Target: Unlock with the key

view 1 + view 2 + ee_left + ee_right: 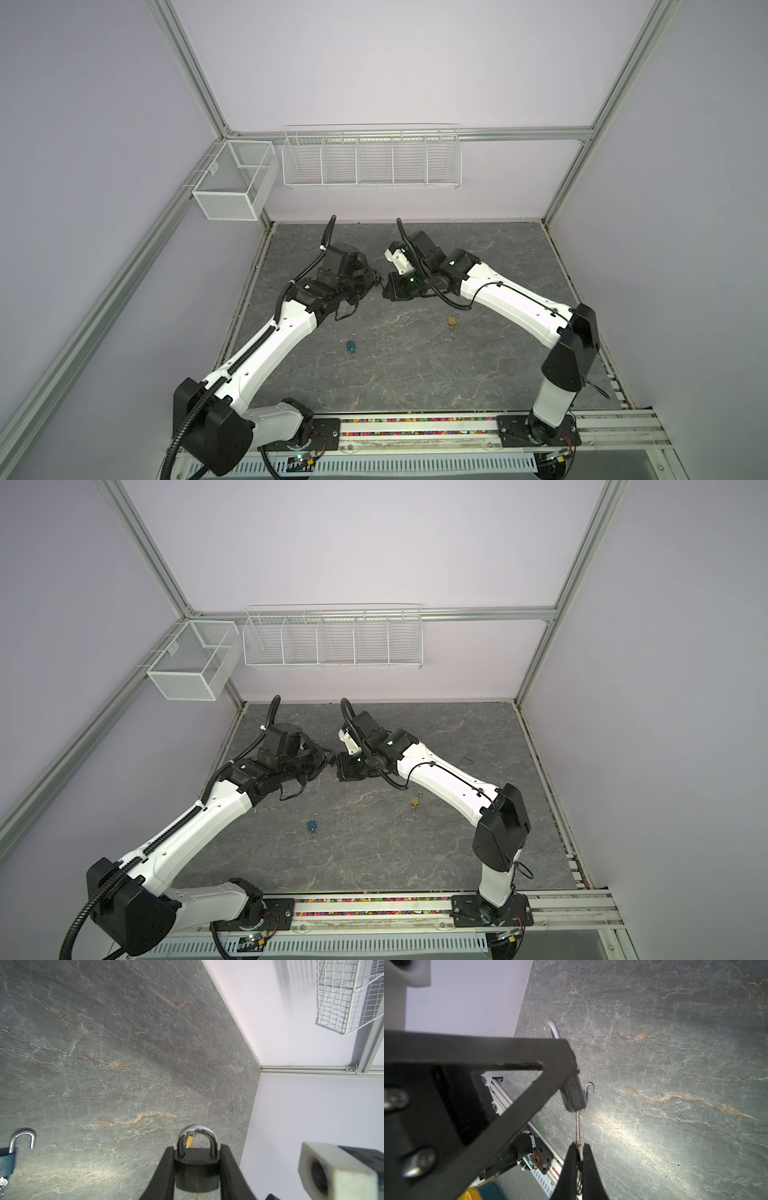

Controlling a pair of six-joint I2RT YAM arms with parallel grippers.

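Note:
My left gripper (pixel 197 1147) is shut on a black padlock (pixel 197 1172), its fingers pressing the two sides of the body. Both legs of the silver shackle (pixel 197 1132) sit in the body. My right gripper (pixel 580 1146) is shut on the key (pixel 578 1124), pinching its head. The key's thin blade runs straight up to the bottom of the padlock (pixel 574 1095); I cannot tell how deep it goes. In both top views the two grippers (pixel 376 279) (pixel 387 289) meet tip to tip above the middle of the table's back half, also (pixel 330 757) (pixel 338 767).
A blue padlock (pixel 351 345) (pixel 312 825) and a brass padlock (pixel 452 321) (pixel 414 800) lie on the grey stone table (pixel 415 374), both with open shackles. A white wire basket (pixel 372 160) hangs on the back wall and a mesh basket (pixel 235 178) on the left wall.

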